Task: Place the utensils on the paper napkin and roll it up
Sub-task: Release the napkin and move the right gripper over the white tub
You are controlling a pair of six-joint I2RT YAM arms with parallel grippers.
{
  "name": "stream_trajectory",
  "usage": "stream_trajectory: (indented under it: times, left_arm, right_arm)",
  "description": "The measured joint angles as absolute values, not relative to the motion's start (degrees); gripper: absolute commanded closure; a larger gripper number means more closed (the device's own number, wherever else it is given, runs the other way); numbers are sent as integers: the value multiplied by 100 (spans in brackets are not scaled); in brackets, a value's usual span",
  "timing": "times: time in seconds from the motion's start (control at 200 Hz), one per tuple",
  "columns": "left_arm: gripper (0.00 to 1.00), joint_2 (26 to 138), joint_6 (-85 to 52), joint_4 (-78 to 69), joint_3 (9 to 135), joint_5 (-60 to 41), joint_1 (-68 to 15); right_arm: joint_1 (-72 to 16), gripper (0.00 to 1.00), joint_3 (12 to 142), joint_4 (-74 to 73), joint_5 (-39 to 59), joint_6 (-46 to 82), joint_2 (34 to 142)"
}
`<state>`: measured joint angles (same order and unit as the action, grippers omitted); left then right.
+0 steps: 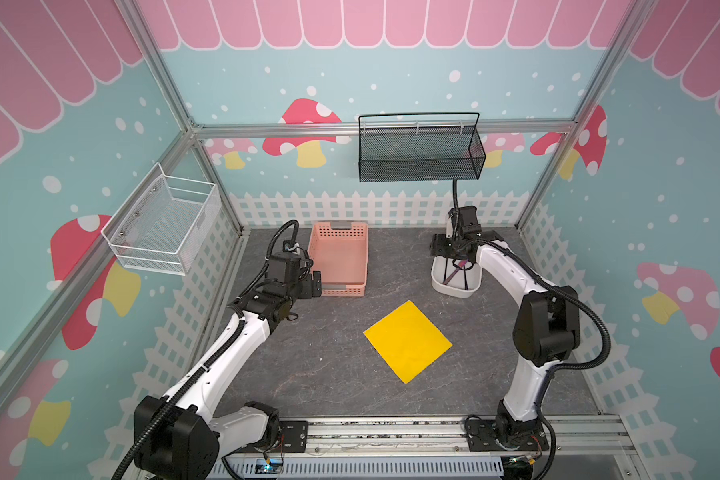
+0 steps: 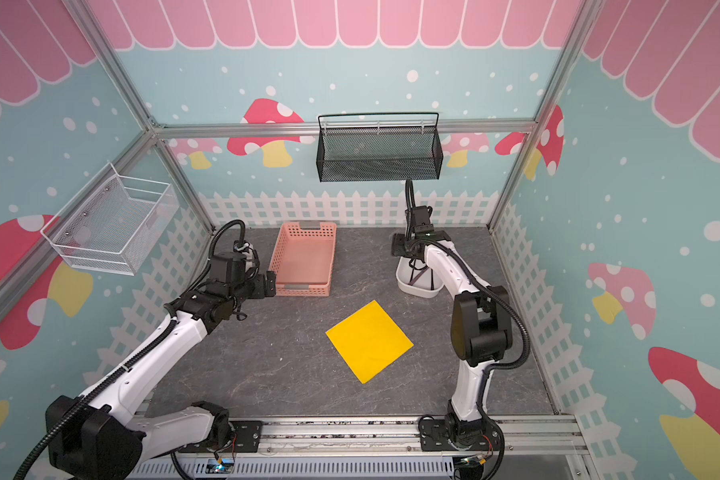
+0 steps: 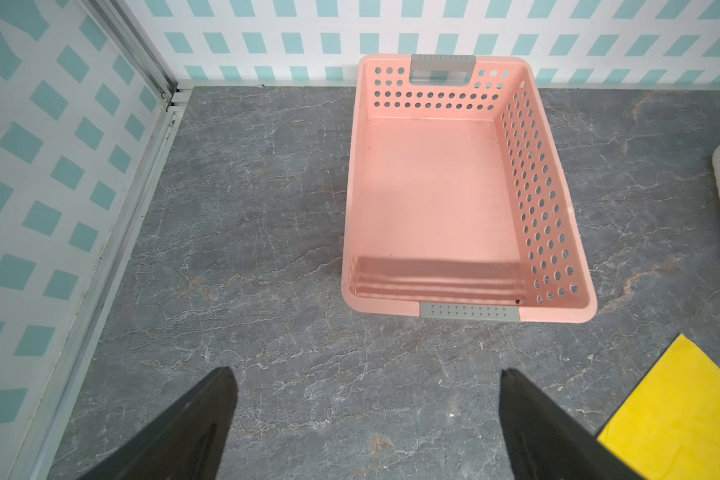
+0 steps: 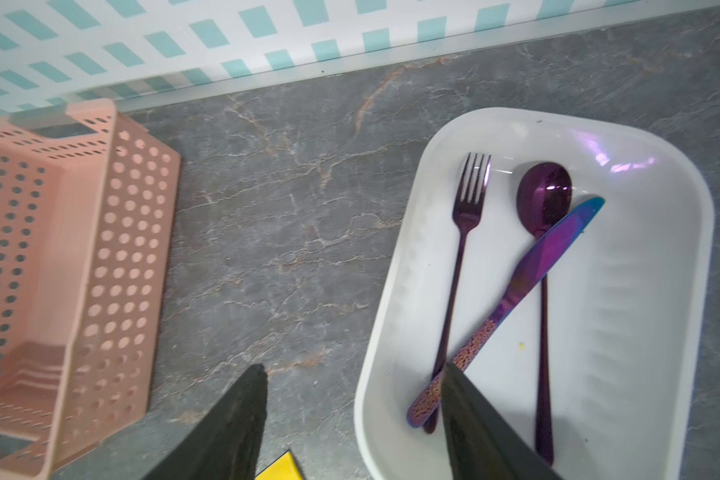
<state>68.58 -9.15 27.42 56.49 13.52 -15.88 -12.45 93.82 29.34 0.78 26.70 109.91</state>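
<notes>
The fork (image 4: 460,266), spoon (image 4: 543,195) and knife (image 4: 558,245) are laid in a white tray (image 4: 641,332), the knife crossing both; the paper napkin (image 1: 407,340) lies apart on the bench (image 1: 329,365). The right hand (image 4: 354,365) and left hand (image 3: 366,370) are spread, empty. Stiff and slick, the knife is likely best pinched at its textured handle.

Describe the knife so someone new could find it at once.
Near the back right of the grey marbled tabletop sits a white rounded plastic tray. Inside, the purple metal knife lies diagonally across the matching fork and spoon, its blade violet-blue.
</notes>
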Motion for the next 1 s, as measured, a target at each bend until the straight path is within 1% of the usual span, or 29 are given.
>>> stream_trajectory:
  times: [0.35,0.515,0.785,0.81,0.841,1.001]
  left_arm:
    - [0,6879,-864,2762,5649,1439,-1588]
    - [0,6910,-851,2762,5649,1439,-1588]
    - [0,6969,-829,2762,5649,1439,-1588]
    - [0,6982,-829,2762,5649,1439,-1588]
    - [0,7000,-827,2762,5649,1439,-1588]
    - [0,7057,-816,2766,5649,1439,-1588]
  right_arm:
    - [-812,47,10221,3280,89,2635,12125]
    - [-615,53,10781,3516,84,2571,12610]
    - [-438,65,10978,3894,58,2270,12707]
    - [-410,69,10984,3916,51,2259,12707]
    - [-377,71,10986,3944,40,2231,12707]
    - [-217,73,10991,4158,-23,2056,12733]
